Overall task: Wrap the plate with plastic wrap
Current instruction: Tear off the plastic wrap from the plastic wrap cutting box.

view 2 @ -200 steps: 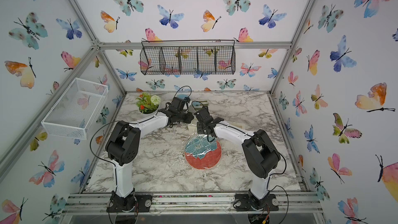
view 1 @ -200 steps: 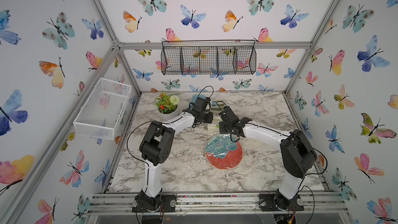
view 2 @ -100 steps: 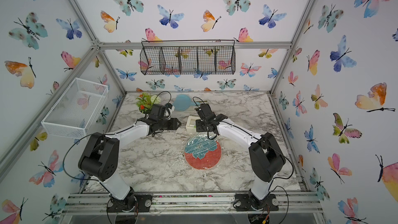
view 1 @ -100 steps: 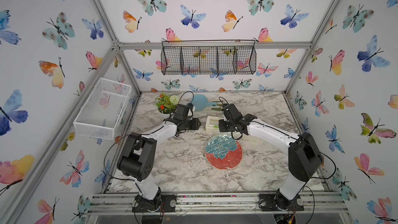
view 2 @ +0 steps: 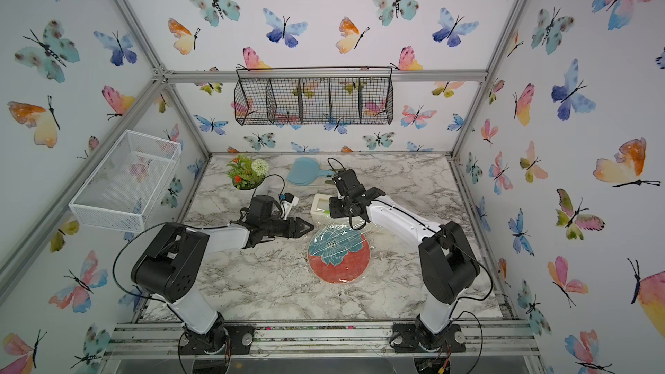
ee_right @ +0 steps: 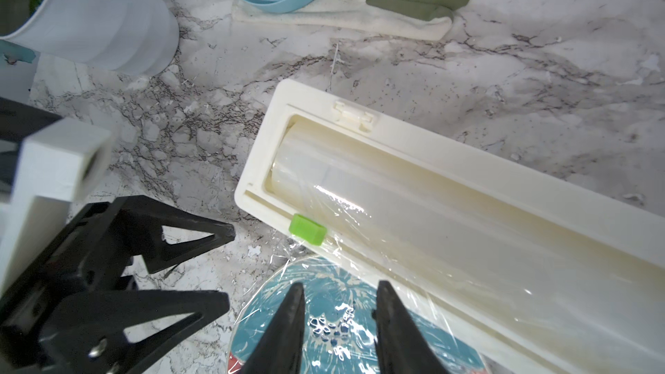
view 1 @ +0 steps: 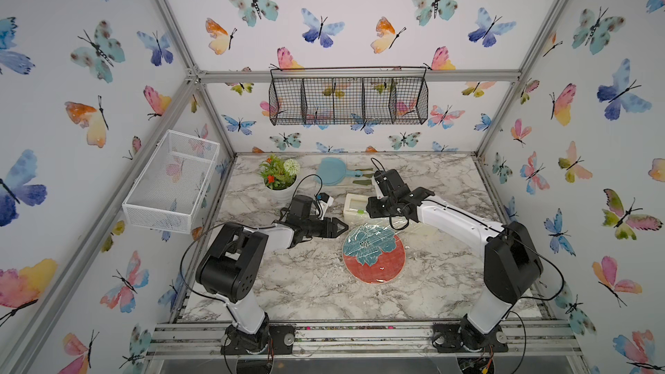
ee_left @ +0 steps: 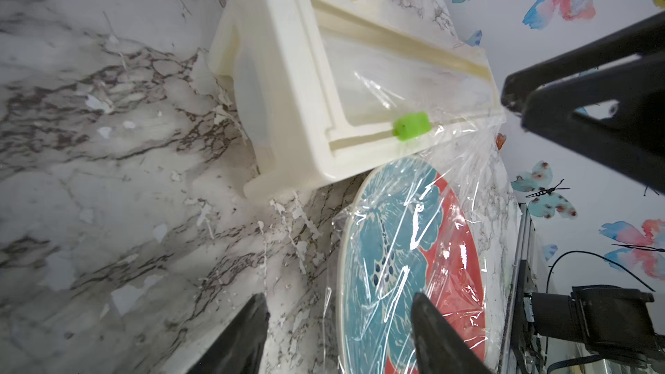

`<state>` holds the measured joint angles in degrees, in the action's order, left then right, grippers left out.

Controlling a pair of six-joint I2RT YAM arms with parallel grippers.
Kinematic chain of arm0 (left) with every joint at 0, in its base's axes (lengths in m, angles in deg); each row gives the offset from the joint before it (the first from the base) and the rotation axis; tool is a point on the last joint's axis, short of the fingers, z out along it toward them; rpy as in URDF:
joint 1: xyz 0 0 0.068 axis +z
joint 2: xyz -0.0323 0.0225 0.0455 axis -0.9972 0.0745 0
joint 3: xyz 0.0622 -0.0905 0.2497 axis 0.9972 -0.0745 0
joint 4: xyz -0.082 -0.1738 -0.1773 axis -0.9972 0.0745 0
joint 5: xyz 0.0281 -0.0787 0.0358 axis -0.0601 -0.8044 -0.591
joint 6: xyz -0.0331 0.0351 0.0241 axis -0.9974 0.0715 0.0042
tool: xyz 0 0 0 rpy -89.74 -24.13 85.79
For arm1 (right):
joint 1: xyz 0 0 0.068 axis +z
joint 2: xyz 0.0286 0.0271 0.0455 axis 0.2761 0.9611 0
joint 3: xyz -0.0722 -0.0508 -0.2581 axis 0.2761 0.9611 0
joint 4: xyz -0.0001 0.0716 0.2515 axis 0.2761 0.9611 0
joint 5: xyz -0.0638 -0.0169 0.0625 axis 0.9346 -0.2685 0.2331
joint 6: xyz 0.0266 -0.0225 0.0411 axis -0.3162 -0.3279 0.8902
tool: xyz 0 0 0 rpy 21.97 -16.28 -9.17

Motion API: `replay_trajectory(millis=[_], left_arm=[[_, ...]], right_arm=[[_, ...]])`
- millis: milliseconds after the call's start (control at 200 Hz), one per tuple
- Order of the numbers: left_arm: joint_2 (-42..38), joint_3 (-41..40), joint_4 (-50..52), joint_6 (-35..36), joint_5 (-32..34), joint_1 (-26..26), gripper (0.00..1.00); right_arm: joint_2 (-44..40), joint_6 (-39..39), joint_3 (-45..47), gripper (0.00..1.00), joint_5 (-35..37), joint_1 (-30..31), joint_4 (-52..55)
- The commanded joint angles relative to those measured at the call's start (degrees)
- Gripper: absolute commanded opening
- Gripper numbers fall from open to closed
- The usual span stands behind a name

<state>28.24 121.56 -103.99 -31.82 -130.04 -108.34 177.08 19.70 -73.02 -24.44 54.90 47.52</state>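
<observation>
In both top views the plate point(view 1: 374, 259) point(view 2: 338, 257) sits mid-table. The plastic wrap point(view 1: 376, 232) stretches forward over it from the crosswise dispenser point(view 1: 354, 206).

Left wrist: my left gripper point(ee_left: 340, 300) has opened wide, empty, and drawn up beside the plate.

Right wrist: the right gripper point(ee_right: 338, 289) is part-open above the film, gripping nothing that I can see.

The near half of the tabletop point(view 1: 306, 282) is lying bare, leaving open passage to the plate point(view 1: 374, 260). The dispenser box point(view 1: 354, 206) is blocking the plate's far edge, plastic wrap point(ee_left: 464, 160) bridging the two. The left gripper point(ee_left: 339, 296), fingers apart, is crowding the plate's left side; the right gripper point(ee_right: 341, 284) is hanging over its far part. A potted plant point(view 1: 280, 178) and blue dish point(view 1: 333, 171) are occupying the far edge.
</observation>
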Motion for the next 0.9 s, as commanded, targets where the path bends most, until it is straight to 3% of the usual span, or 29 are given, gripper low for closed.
replay_trajectory(millis=[0,365,541,681,896], left_arm=[[3.2,1.0,-7.1,-1.8,-4.8,-0.1,0.67],[11.8,8.7,-11.5,-5.0,-6.3,-2.2,0.68],[14.3,11.0,-13.2,-6.6,-6.5,-3.9,0.64],[14.7,11.3,-13.6,-6.9,-6.3,-4.0,0.51],[11.9,8.2,-13.8,-6.5,-4.5,-3.5,0.17]], right_arm=[[1.6,-1.3,-1.3,0.36,-1.9,0.0,0.4],[6.2,-1.6,-5.7,0.35,0.9,0.0,5.1],[5.8,-0.7,-4.5,0.36,-0.4,0.0,2.7],[6.3,-0.7,-4.7,0.36,-0.6,0.0,2.1],[8.9,-0.5,-7.9,0.38,1.1,0.0,3.5]])
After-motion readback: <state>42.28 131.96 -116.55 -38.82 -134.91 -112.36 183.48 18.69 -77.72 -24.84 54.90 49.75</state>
